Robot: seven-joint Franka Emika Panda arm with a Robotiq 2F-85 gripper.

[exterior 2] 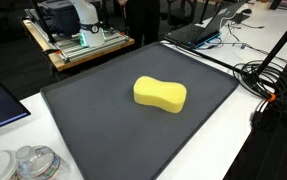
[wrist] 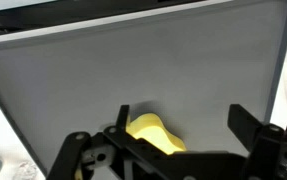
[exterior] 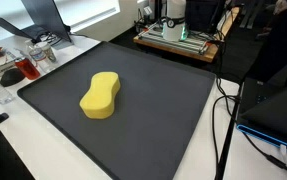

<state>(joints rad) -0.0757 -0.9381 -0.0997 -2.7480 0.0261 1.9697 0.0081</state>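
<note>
Starting at the left in an exterior view, clear containers [exterior: 33, 58] crowd the white tabletop [exterior: 43, 150], kept off the dark mat [exterior: 168, 115]. In the middle of that mat lies a yellow sponge [exterior: 100, 96], flat and alone with nothing touching it, probably so it's easy to reach. Over on the right, cables [exterior: 223, 110] trail just beside the mat. In the wrist view the gripper [wrist: 178, 112] hangs above, jaws spread wide and holding nothing, the sponge showing between them.

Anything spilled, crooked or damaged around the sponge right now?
Nothing stands out. The yellow sponge lies flat and whole on the dark mat, with no spill around it. The claw hangs open above it, touching nothing.
</note>
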